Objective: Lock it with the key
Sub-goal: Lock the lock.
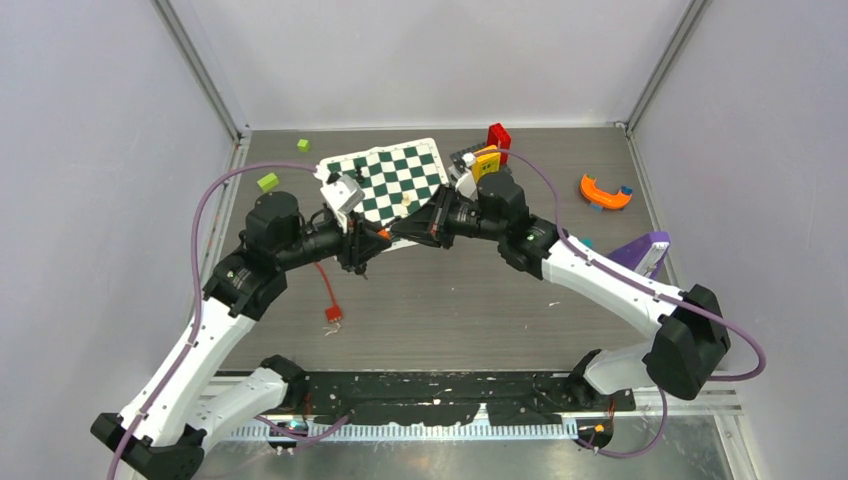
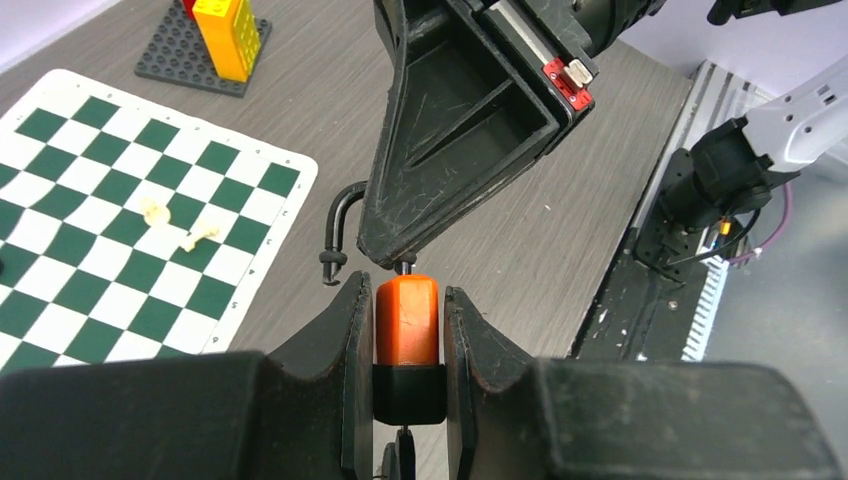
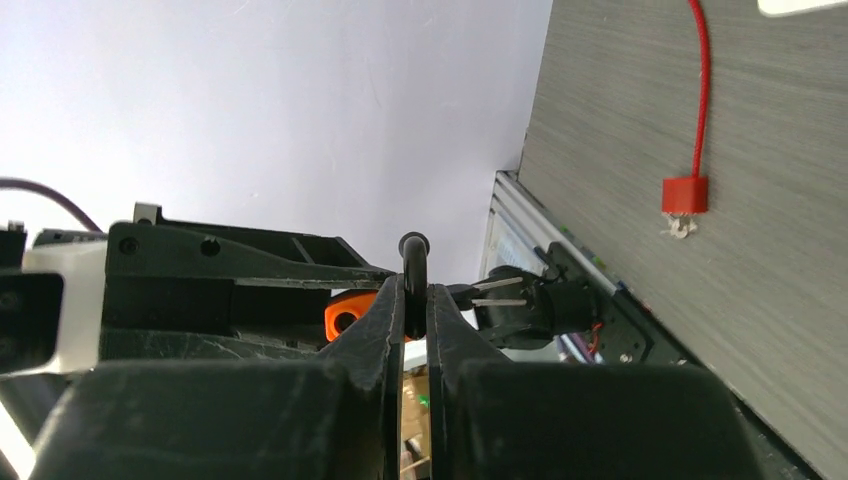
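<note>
Centrally, above the grey wood-grain table [image 1: 480, 300], the two arms meet tip to tip just near of the chess mat's [image 1: 390, 180] near edge. The left gripper [image 2: 405, 298] is clamped on a small padlock [image 2: 407, 335]. Its body is a smooth, glossy orange block with rounded edges and a matt black cap, and it stands upright between the scuffed black fingers [image 2: 340, 330]. The right gripper [image 3: 413, 300] is pinched tight on a thin black shackle [image 3: 413, 255], a curved bar with a knobbed end that hooks out to the padlock's left.

A limp red cord [image 1: 325, 285] with a square red tag lies on bare table near of the grippers. A yellow studded brick [image 2: 228, 35] on a dark studded plate [image 2: 165, 55] stands to the right of the mat. An orange curved piece [image 1: 603, 192] and a purple wedge [image 1: 640, 250] sit well apart at the right edge.
</note>
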Controlling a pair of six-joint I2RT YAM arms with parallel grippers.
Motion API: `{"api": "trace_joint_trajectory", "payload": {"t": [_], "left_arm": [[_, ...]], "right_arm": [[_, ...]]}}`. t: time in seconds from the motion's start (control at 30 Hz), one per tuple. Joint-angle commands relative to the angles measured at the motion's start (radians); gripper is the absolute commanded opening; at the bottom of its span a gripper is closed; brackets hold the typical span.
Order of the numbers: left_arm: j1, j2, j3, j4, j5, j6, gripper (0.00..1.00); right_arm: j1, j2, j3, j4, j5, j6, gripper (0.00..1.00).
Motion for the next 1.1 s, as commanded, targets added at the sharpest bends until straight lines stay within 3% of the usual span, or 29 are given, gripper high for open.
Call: {"api": "trace_joint_trajectory", "payload": {"t": [0.0,0.17,0.23,0.33,0.4,0.47,0.77,0.93,1.07], "left_arm": [[-0.005,-0.013,0.05,0.032,-0.008,-0.15,0.0],[-0.005,-0.013,0.053,0.044,-0.011,-0.368,0.0],[-0.005,-0.019,0.024,0.116,0.035,-0.471,0.17],[-0.005,-0.034,-0.061,0.361,0.148,-0.649,0.45],[-0.005,-0.038,-0.098,0.537,0.187,-0.74,0.53],[-0.004,-0.034,-0.11,0.612,0.188,-0.781,0.59],[-0.005,-0.053,-0.19,0.847,0.081,-0.778,0.67],[-0.005,-0.084,-0.196,0.769,-0.02,-0.557,0.71],[-0.005,-0.067,-0.188,0.799,0.046,-0.588,0.73]], "right_arm": [[-0.005,-0.071,-0.013,0.122,0.077,-0.14,0.05],[-0.013,-0.196,-0.128,0.359,0.174,-0.248,0.05],[-0.017,-0.238,-0.136,0.415,0.19,-0.3,0.05],[-0.017,-0.281,-0.121,0.457,0.209,-0.348,0.05],[-0.017,-0.293,-0.065,0.42,0.214,-0.356,0.05],[-0.017,-0.29,-0.008,0.331,0.222,-0.345,0.05],[-0.017,-0.284,0.082,0.078,0.206,-0.254,0.05],[-0.017,-0.275,0.102,0.063,0.186,-0.247,0.05],[-0.017,-0.276,0.093,0.104,0.177,-0.251,0.05]]}}
